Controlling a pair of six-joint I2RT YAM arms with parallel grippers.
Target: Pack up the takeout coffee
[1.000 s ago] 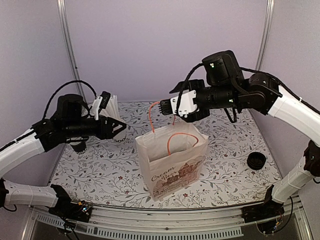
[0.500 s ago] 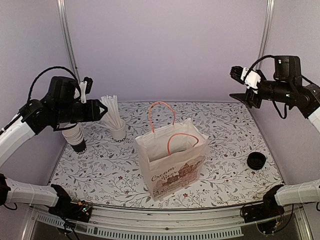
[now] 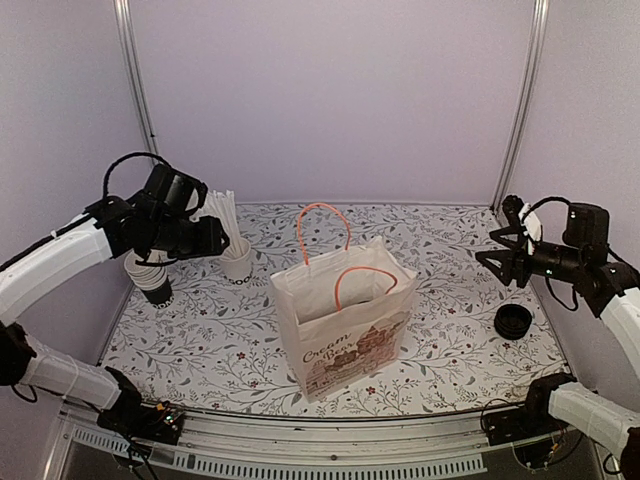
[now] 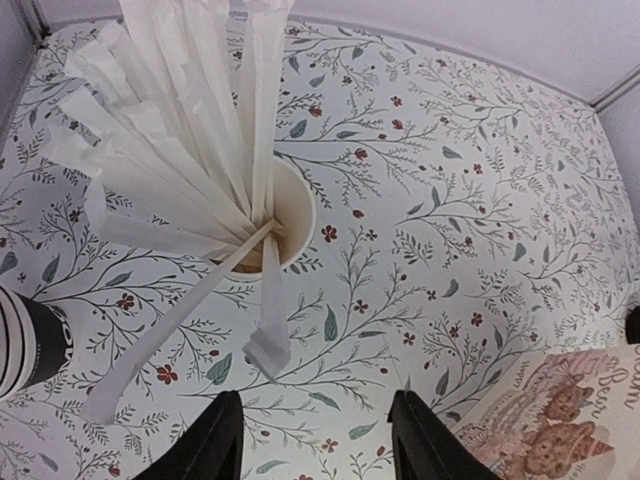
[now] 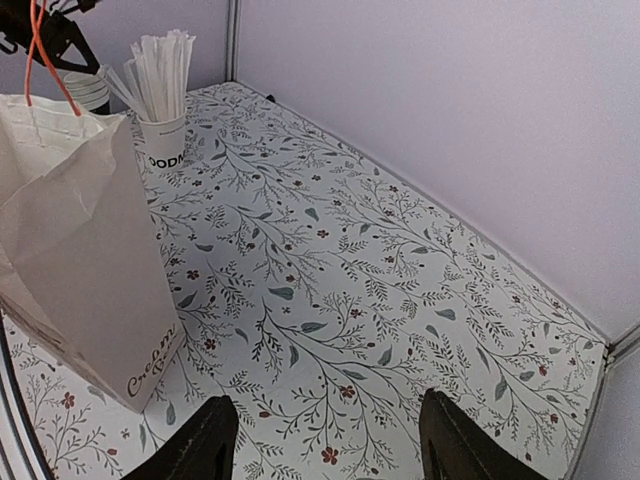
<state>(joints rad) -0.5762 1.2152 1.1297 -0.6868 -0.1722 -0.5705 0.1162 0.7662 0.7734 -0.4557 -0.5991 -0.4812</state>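
On the flowery table [image 3: 455, 300], near the middle, a white paper bag [image 3: 345, 330] stands up with its mouth open. Two orange handles [image 3: 322, 222] stick up from its top. The takeout coffee does not show in any view. The bottom of the bag is hidden, so I cannot tell if the coffee sits in there.

At the back left stands a white cup full of paper straws [image 4: 170, 150]. Just to the left of it is a stack of black-and-white cups [image 3: 150, 282]. A low pile of black lids [image 3: 513, 321] lies at the right side, well apart from the bag.

The left gripper [image 4: 315, 445] hangs in the air just beside the straw cup, on the side nearer the bag. Its two black fingers [image 4: 215, 445] stand wide apart, and only the table shows between them.

The right gripper [image 5: 325, 445] hangs in the air at the right side, above the table near the lids and far from the bag. Its fingers stand wide apart too, and it holds nothing.
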